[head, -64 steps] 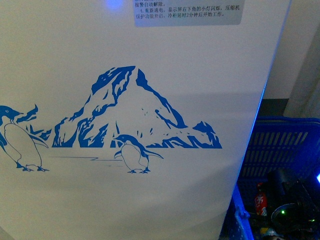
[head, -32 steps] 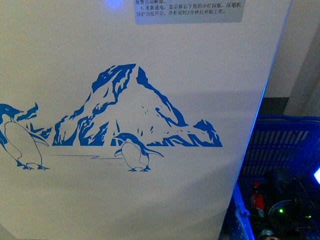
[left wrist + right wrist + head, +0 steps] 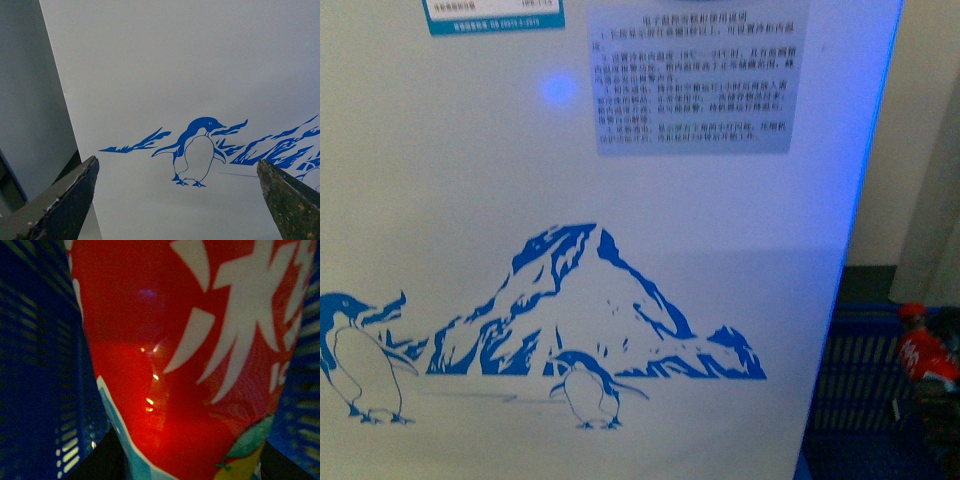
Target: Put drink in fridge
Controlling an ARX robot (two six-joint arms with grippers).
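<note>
- Two dark fingers [image 3: 70, 200] of the left gripper [image 3: 176, 162] stand wide apart with nothing between them. They face the outer wall of the white chest fridge [image 3: 175, 60], near a blue penguin decal [image 3: 196, 150].
- We read the right gripper [image 3: 190, 462] as clamped on the small red-capped drink bottle [image 3: 150, 340]. Dark finger shapes sit against both its sides, and its red label with white lettering fills the right wrist view.
- Blue plastic mesh basket [image 3: 35, 365] shows on both sides of the bottle there.
- In the front view we see the drink bottle [image 3: 920, 352] at the far right edge, tilted. It is outside the fridge [image 3: 470, 170], past its corner and over the basket [image 3: 865, 385], with the cap about level with the basket rim.
- The fridge wall facing us carries a blue mountain-and-penguins decal [image 3: 590, 310], a grey printed instruction sticker [image 3: 695, 80], a blue-edged label [image 3: 495, 15] at the top and a small blue light spot [image 3: 560, 90].
- The fridge lids are out of view, so we cannot tell how they stand.
</note>
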